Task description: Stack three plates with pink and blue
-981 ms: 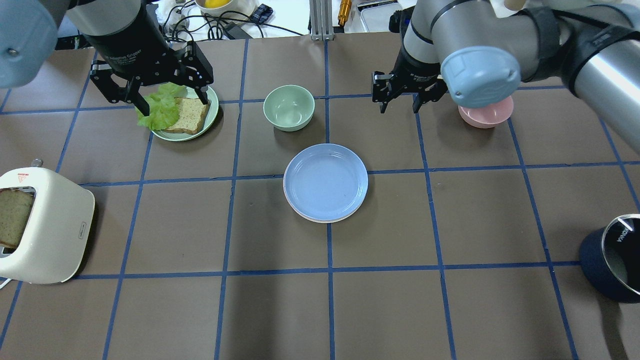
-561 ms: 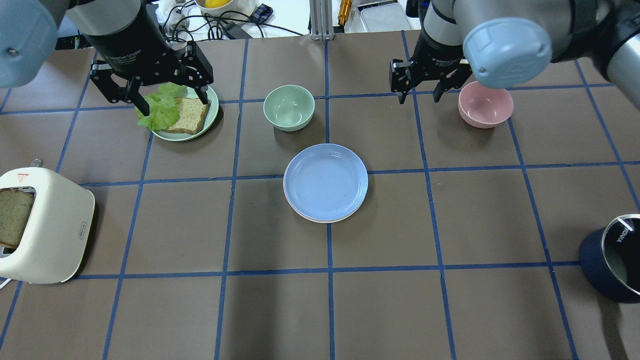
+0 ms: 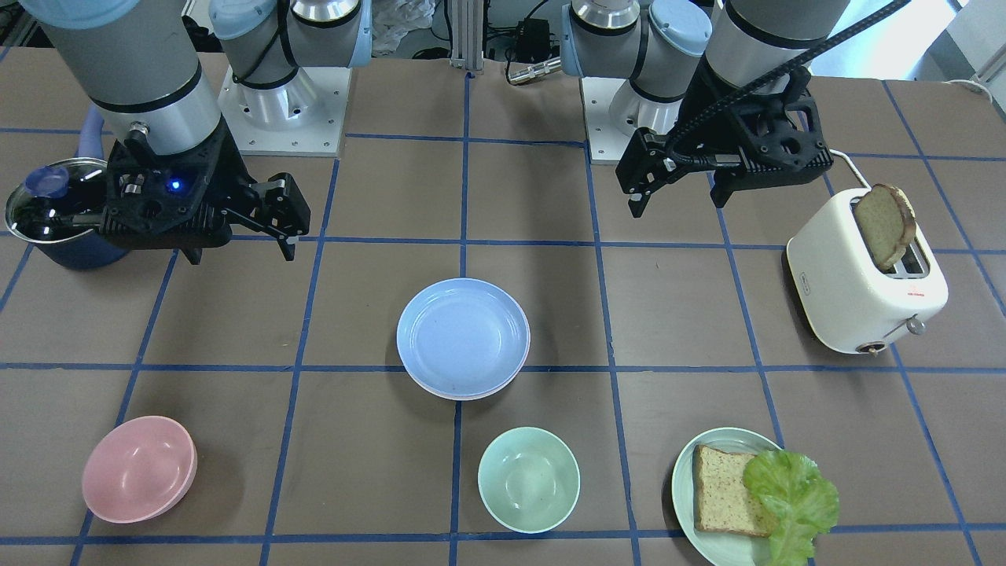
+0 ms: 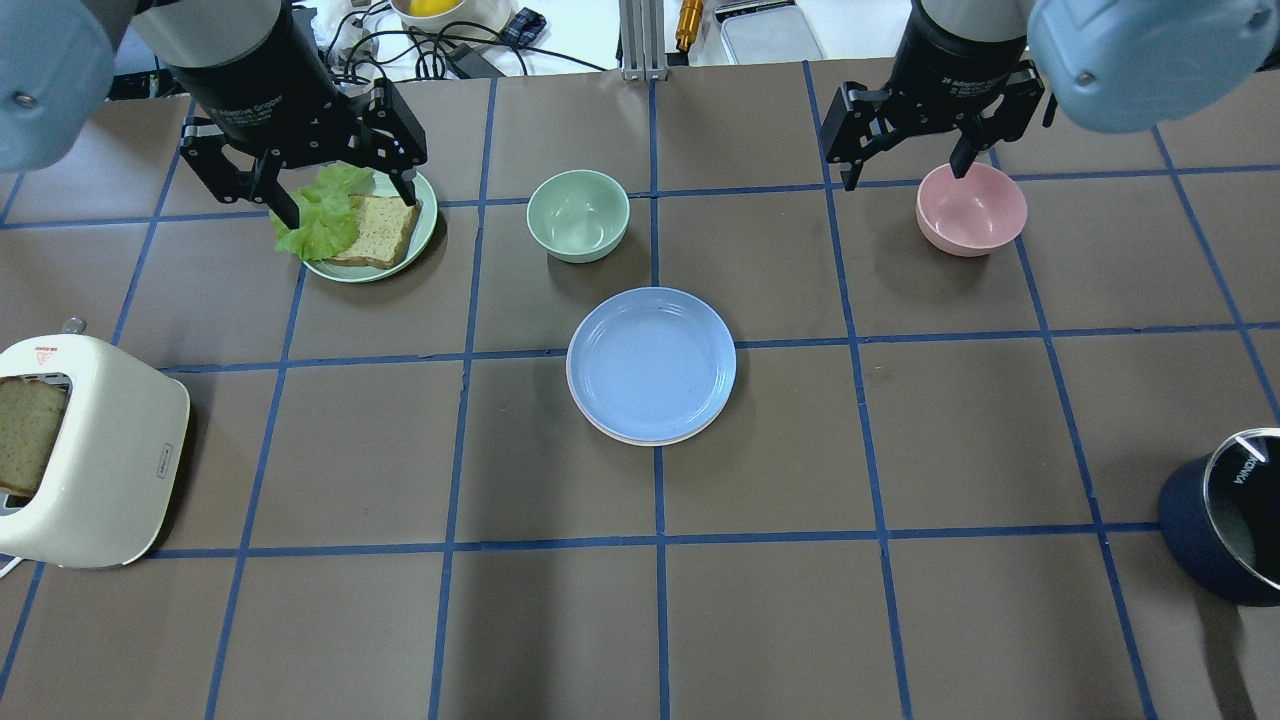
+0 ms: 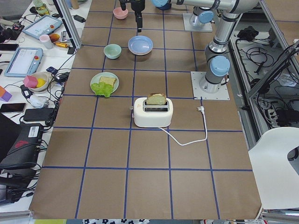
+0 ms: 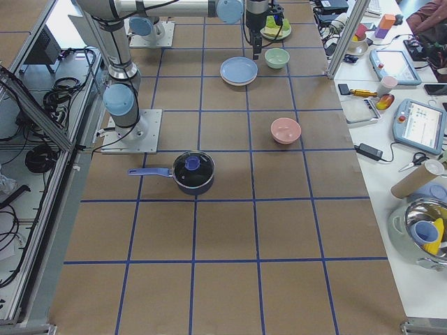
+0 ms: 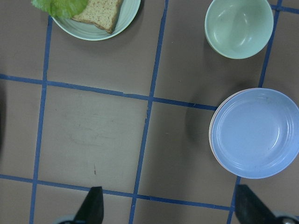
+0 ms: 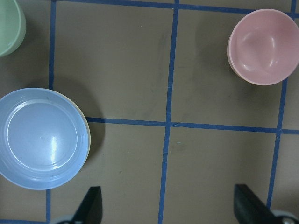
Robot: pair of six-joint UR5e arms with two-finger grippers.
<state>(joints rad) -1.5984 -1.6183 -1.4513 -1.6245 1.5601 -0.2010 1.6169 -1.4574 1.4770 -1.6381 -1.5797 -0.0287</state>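
Light blue plate (image 4: 651, 362) tops stack; lower plates (image 4: 650, 442) show pale cream-pink rim. Table (image 4: 960, 440) brown, gridded with blue tape. Mint bowl (image 4: 578, 214) pale green; pink bowl (image 4: 971, 207) soft rose. Green plate (image 4: 425, 225) pale, bearing speckled brown bread (image 4: 378, 232), bright green lettuce (image 4: 318, 215). Toaster (image 4: 100, 460) cream-white. Pot (image 4: 1200, 530) navy.

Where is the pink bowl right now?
In the overhead view the pink bowl sits at the far right of the table, by the right end effector, with the green bowl to its left.

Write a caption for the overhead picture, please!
Blue plate tops the stack; left claw and right claw hang open, empty.
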